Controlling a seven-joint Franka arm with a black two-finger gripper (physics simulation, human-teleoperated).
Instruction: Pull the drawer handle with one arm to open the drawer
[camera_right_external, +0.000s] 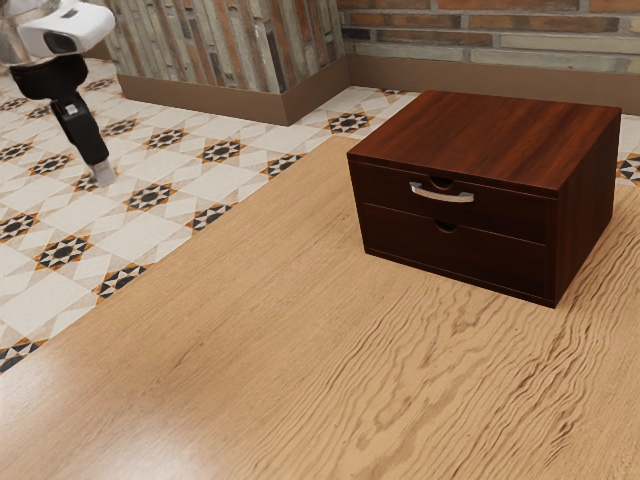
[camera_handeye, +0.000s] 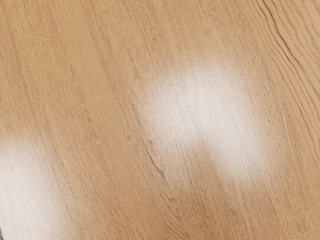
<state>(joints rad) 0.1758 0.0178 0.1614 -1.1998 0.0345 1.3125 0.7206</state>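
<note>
A dark wooden cabinet (camera_right_external: 495, 185) with two drawers stands on the light wooden table toward the exterior view's right. The upper drawer (camera_right_external: 450, 200) carries a curved silver handle (camera_right_external: 441, 193), and its front sits flush with the cabinet. Below it, the lower drawer (camera_right_external: 455, 245) has only a small notch at its top edge. My gripper (camera_right_external: 103, 177) hangs at the exterior view's upper left, pointing down, far from the cabinet and holding nothing. Bare wood grain (camera_handeye: 100, 75) with pale glare patches lies under the hand in the wrist view.
The wooden tabletop (camera_right_external: 300, 340) stretches wide between my gripper and the cabinet. Behind it lies a patterned tile floor (camera_right_external: 150, 190), with brick and plank walls (camera_right_external: 250, 45) at the back.
</note>
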